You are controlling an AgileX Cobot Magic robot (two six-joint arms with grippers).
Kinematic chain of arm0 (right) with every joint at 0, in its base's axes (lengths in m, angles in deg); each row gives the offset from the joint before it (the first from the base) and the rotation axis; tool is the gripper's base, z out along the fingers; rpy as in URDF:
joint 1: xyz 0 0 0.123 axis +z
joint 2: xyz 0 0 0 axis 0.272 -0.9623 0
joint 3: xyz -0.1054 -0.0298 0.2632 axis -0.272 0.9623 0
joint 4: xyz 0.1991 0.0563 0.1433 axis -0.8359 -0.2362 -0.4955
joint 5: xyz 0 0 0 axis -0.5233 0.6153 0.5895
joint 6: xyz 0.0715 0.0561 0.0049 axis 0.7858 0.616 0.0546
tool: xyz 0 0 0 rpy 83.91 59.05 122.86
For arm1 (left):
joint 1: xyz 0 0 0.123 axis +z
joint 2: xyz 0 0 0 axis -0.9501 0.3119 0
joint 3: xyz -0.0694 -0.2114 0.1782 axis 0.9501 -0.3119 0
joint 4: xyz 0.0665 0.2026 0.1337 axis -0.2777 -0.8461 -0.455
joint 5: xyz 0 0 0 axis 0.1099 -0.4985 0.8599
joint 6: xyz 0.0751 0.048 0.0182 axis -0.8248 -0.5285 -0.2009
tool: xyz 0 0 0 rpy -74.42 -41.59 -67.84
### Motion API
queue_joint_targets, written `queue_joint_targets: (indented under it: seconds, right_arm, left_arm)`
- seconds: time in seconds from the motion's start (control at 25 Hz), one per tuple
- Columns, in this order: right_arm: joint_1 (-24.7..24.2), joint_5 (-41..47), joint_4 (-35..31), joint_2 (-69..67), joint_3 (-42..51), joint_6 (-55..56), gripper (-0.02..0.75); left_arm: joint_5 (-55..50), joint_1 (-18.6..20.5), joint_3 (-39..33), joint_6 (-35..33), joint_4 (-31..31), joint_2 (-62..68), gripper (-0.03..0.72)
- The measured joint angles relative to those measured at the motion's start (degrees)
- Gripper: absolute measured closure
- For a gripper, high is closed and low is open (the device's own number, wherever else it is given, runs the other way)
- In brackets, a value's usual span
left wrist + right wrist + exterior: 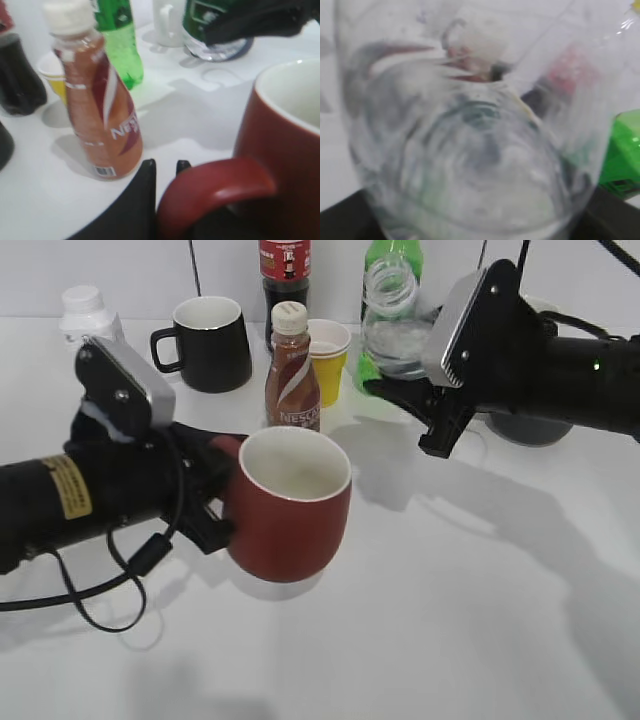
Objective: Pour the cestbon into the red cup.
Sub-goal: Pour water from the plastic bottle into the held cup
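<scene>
Two arms were in play over the white table (pixel 480 620). The left gripper (pixel 205 495) had its jaws pinching the handle of the red cup (pixel 288 505), which was held up off the table, a little tilted, in front of the brown coffee bottle (pixel 292 375). The left wrist view showed that handle (pixel 215 187) up close, something the exterior view hid behind the arm. Right of the coffee bottle, the right gripper (pixel 410 380) was clamped around the water bottle (pixel 395 325), uncapped and well apart from the cup. The right wrist view gave mostly blurred clear plastic (pixel 465 150), with part of the green bottle at its right edge. Behind the coffee bottle stood a yellow paper cup (pixel 328 360); left of it, a black mug (pixel 208 340).
</scene>
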Motion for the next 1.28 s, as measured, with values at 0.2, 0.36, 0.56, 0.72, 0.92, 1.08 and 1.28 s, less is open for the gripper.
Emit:
queue_joint_targets:
  seconds: [0.2, 0.36, 0.56, 0.72, 0.92, 1.08, 1.28]
  right_arm:
    - [0.0, 0.43, -3.15, -1.21, -1.45, -8.43, 0.275]
    - [0.0, 0.43, -3.61, -2.05, -3.06, -12.53, 0.275]
    - [0.0, 0.41, -4.38, -2.7, -3.85, -20.4, 0.275]
    - [0.0, 1.33, -4.51, -2.81, -3.95, -25.92, 0.275]
    - [0.0, 1.9, -4.68, -2.81, -3.95, -32.17, 0.275]
    - [0.0, 3.99, -5.2, -2.81, -3.95, -35.56, 0.275]
    - [0.0, 5.35, -6.36, -2.81, -3.95, -39.51, 0.275]
  left_arm:
    - [2.21, 0.0, 1.58, 0.02, -0.35, 4.03, 0.606]
    - [2.41, 0.0, 6.08, 0.02, -0.41, 6.71, 0.606]
    - [3.22, 0.0, 10.76, 0.06, -0.41, 9.13, 0.606]
    - [3.45, 0.0, 11.14, 0.06, -1.25, 10.46, 0.606]
    - [3.27, 0.0, 11.14, 0.06, -5.37, 11.27, 0.606]
    - [3.47, 0.0, 11.14, 0.06, -5.47, 11.27, 0.606]
    - [3.54, 0.0, 11.14, 0.06, -5.22, 11.27, 0.606]
